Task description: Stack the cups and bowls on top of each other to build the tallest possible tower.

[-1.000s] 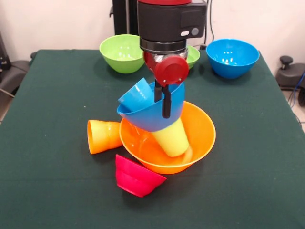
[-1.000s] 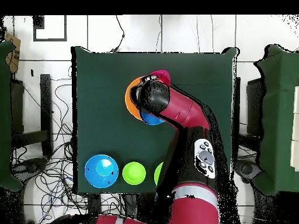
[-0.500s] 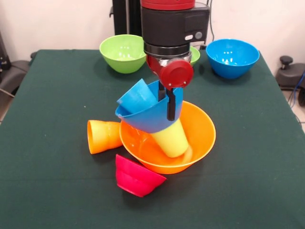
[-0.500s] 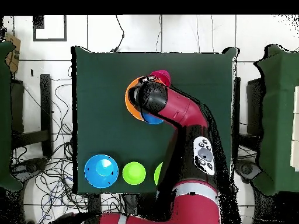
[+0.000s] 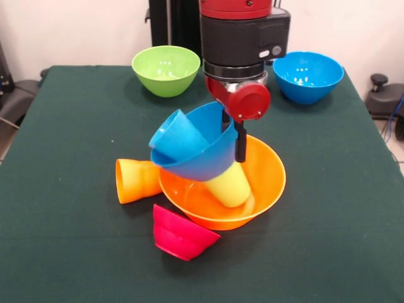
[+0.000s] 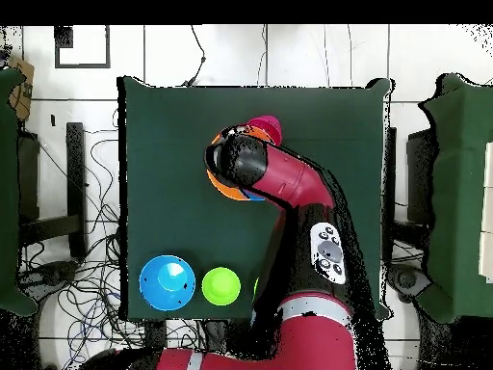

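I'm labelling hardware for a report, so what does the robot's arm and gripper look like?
The arm is glossy red with black joints and a pale button panel. Its black wrist housing ends in a round red cap and a gripper with thin black fingers.

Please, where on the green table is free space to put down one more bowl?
Bare cloth lies between the green bowl and the orange cup, and along the table right of the orange bowl. It is crowded around that bowl, with the pink bowl close by.
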You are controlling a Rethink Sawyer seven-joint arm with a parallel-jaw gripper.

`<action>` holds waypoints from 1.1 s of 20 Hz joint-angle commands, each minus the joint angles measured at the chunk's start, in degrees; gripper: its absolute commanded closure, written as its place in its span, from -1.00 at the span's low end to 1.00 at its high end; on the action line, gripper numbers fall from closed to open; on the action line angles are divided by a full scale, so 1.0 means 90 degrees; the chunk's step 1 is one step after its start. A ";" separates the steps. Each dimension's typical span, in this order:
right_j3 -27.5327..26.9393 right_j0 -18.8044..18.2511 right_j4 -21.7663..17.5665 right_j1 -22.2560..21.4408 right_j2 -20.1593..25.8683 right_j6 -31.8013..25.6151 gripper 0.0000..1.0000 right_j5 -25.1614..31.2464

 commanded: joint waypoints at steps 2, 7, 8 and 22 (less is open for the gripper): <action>-0.0286 0.0317 -0.0195 0.0517 0.0384 0.0280 -1.00 0.0156; -0.0484 0.0430 -0.0120 0.0522 0.0285 0.0390 -1.00 0.0401; -0.0505 0.0439 -0.0107 0.0524 0.0282 0.0397 -1.00 0.0428; -0.0319 0.0431 -0.0078 0.0530 0.0406 0.0327 -1.00 0.0202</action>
